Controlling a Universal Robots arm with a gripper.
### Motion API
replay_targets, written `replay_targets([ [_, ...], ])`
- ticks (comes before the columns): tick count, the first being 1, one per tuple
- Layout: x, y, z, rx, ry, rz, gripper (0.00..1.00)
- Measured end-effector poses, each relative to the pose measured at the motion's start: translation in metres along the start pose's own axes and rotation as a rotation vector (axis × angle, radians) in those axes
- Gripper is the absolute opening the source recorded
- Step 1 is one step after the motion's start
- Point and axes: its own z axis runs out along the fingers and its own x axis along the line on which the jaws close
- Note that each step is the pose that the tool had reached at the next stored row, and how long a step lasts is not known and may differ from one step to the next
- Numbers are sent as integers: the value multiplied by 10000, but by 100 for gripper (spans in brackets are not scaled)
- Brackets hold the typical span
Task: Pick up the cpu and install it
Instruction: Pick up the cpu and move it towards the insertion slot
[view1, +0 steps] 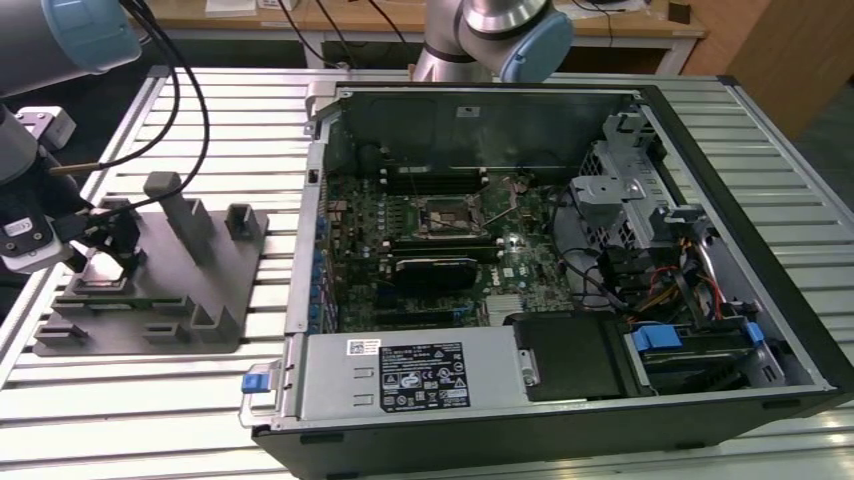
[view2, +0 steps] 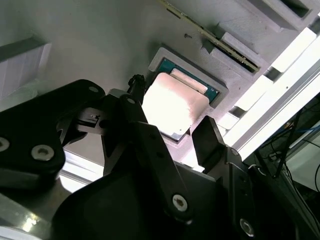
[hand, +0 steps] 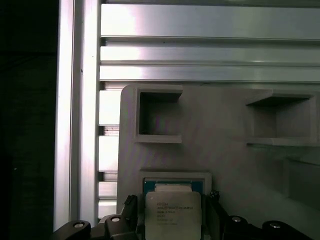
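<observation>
The cpu (hand: 173, 214) is a flat square chip with a silvery top and a green rim. It lies in a shallow framed recess of the grey fixture tray (view1: 154, 310) at the exterior view's left. My gripper (view1: 118, 262) is low over that tray and open. Its black fingers (view2: 206, 136) stand close on two opposite sides of the cpu (view2: 174, 106), with thin gaps visible in the first wrist view. The motherboard socket (view1: 445, 217) sits in the middle of the open computer case (view1: 747, 215).
Upright posts (view1: 171, 205) and square pockets (hand: 159, 117) rise from the tray around the gripper. The slatted metal table (view1: 240, 130) runs under everything. Cables from the arm (view1: 180, 90) hang over the tray.
</observation>
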Motion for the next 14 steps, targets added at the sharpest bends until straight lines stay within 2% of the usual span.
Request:
replay_targets([
  [6,0,-1,2,2,-2,14,65],
  [10,0,-4,1,16,-21,404,65],
  [14,-3,-4,2,43,-28,452,65],
])
